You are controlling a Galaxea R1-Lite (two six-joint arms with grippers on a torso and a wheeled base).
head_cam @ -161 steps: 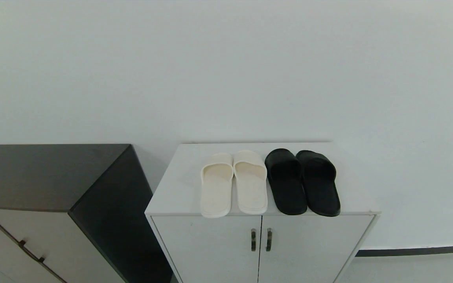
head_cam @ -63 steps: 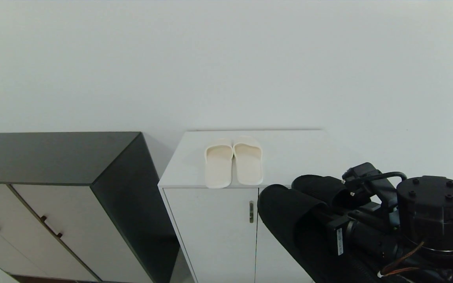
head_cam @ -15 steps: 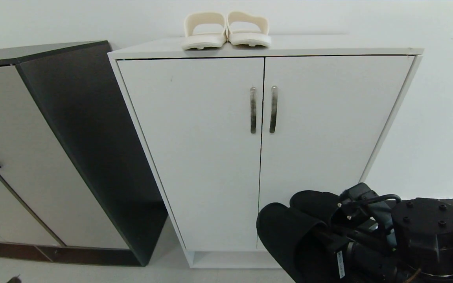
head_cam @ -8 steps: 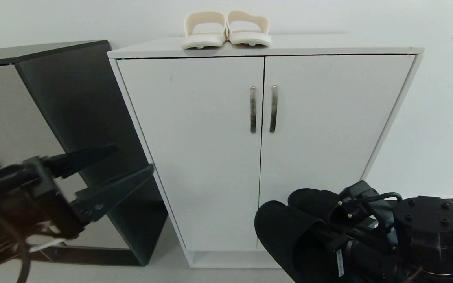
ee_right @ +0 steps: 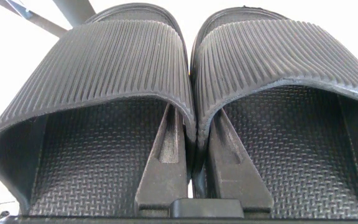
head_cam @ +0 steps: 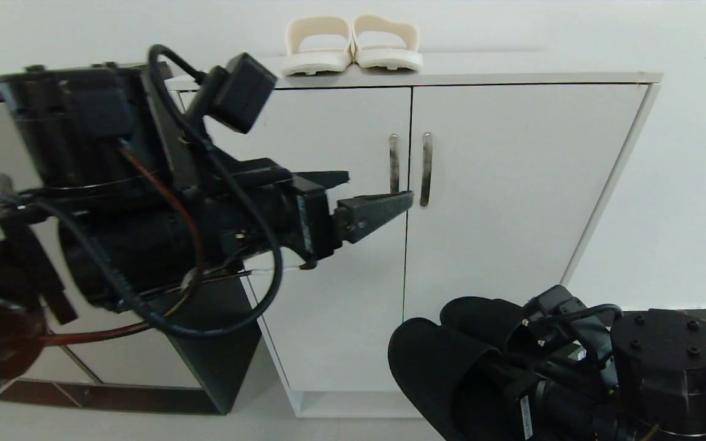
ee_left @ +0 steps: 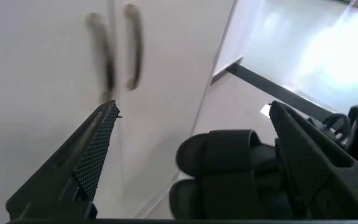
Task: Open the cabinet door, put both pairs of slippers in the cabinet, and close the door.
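Note:
The white cabinet [head_cam: 512, 184] has both doors shut, with two metal handles [head_cam: 394, 164] side by side at the middle seam. A cream pair of slippers [head_cam: 353, 43] rests on its top. My left gripper [head_cam: 380, 188] hangs open in front of the left door, its tips level with the lower ends of the handles. The left wrist view has this gripper [ee_left: 194, 107] just short of the handles [ee_left: 117, 56]. My right gripper [ee_right: 194, 134] is low at the right, one finger inside each black slipper [ee_right: 117, 68], shut on their adjoining walls. The black pair [head_cam: 445, 361] points toward the cabinet's base.
A dark cabinet [head_cam: 218, 343] with pale drawer fronts stands close against the white cabinet's left side. A white wall runs behind both. Bare floor [head_cam: 144, 425] lies in front, and open floor shows to the right of the white cabinet.
My left arm has swung up and to the right, from beside the dark cabinet to the front of the left door near the handles. The right gripper with the black slippers barely shifted.

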